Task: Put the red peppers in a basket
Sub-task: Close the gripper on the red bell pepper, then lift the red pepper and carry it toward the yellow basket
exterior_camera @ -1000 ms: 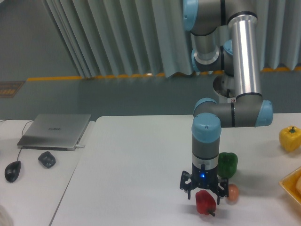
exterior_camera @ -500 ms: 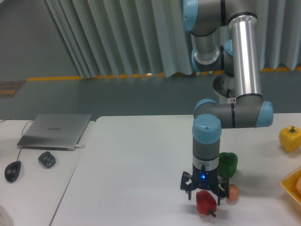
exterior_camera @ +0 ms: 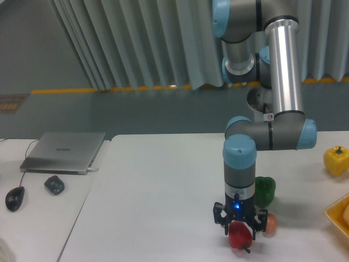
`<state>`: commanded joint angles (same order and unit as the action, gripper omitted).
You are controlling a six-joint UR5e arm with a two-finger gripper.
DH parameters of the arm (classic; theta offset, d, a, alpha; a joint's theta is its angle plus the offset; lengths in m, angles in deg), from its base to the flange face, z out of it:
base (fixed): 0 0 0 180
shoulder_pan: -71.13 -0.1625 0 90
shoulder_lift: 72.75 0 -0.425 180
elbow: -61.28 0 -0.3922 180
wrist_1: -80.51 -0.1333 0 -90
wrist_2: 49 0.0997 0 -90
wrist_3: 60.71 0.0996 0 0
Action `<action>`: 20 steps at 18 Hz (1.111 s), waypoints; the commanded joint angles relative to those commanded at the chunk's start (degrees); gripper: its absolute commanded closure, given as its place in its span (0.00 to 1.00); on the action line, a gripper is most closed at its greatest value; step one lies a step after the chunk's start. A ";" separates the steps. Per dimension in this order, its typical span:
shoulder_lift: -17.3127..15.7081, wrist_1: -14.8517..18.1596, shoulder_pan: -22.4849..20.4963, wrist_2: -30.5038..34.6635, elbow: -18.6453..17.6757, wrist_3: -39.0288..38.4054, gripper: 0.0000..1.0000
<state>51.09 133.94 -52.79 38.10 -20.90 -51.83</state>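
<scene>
The red pepper (exterior_camera: 240, 237) lies on the white table near the front edge, its dark stem pointing down toward the camera. My gripper (exterior_camera: 239, 229) points straight down over it, open, with a finger on each side of the pepper's top. Whether the fingers touch the pepper I cannot tell. Only a corner of the yellow-orange basket (exterior_camera: 337, 214) shows, at the right edge of the view.
A green pepper (exterior_camera: 265, 189) sits just behind the gripper and a small peach-coloured fruit (exterior_camera: 270, 224) right beside it. A yellow pepper (exterior_camera: 336, 160) stands at the far right. On the left table are a laptop (exterior_camera: 64, 151), a mouse (exterior_camera: 14, 197) and a small dark object (exterior_camera: 54, 184).
The gripper has come down a little, from just above the red pepper to around its top. The pepper has not moved.
</scene>
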 joint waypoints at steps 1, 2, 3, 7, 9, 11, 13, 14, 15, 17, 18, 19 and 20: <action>0.00 0.00 0.00 0.00 0.00 0.09 0.41; -0.09 0.00 0.00 -0.09 0.00 0.09 0.41; -0.26 0.00 -0.26 -0.09 0.00 0.17 0.41; -2.01 0.35 -0.61 0.00 0.79 3.07 0.42; -3.85 0.70 -2.01 -0.17 1.05 3.86 0.42; -5.18 0.97 -2.98 -0.09 1.32 6.83 0.42; -6.23 2.89 -3.34 0.00 1.58 11.14 0.42; -7.02 4.47 -4.12 0.00 1.58 15.16 0.42; -7.64 5.00 -4.30 0.00 1.67 18.08 0.42; -9.04 6.41 -6.05 -0.09 1.58 23.96 0.42; -9.49 7.90 -6.59 -0.09 1.50 27.73 0.41; -10.01 9.48 -7.11 -0.09 1.41 32.21 0.42; -10.45 10.97 -7.90 0.00 1.32 36.00 0.41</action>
<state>40.64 144.92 -60.70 38.10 -19.58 -15.83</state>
